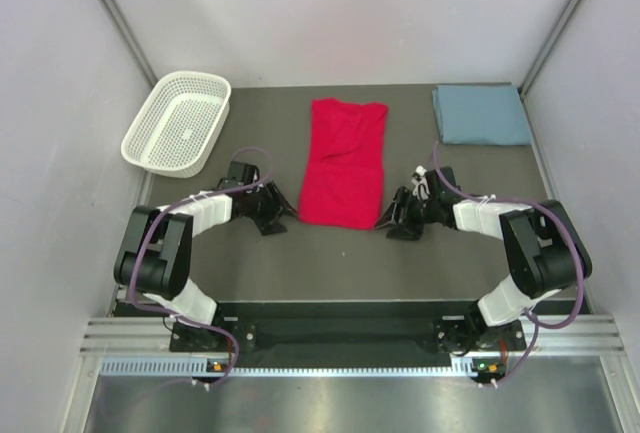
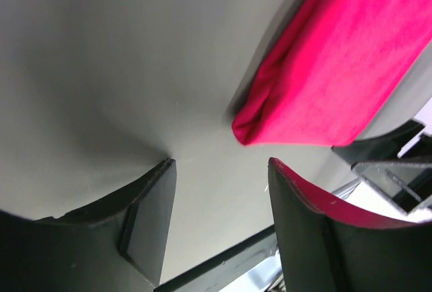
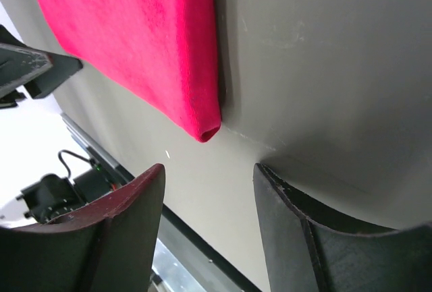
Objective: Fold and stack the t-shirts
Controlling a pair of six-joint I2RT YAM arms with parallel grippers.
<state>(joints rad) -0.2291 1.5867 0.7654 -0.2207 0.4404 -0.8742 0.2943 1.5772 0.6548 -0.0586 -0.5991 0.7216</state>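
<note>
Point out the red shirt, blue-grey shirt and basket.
Bright red cloth t-shirt (image 1: pixel 345 163): top view, its middle.
Dusty blue-grey cloth shirt (image 1: pixel 481 114): top view, its middle.
White plastic mesh basket (image 1: pixel 146 115): top view, left rim.

A white plastic mesh basket sits at the far left of the table, open side up, its long axis slanting a little; its left rim lies close to the pale left wall; the table top is a dark grey matte sheet (the wrist views show faint scuffs on it); pale walls close it in on the left, far and right, with slim metal posts at the far corners; along the near edge runs a ribbed aluminium rail, and nearer still lies a brushed metal plate.
</note>
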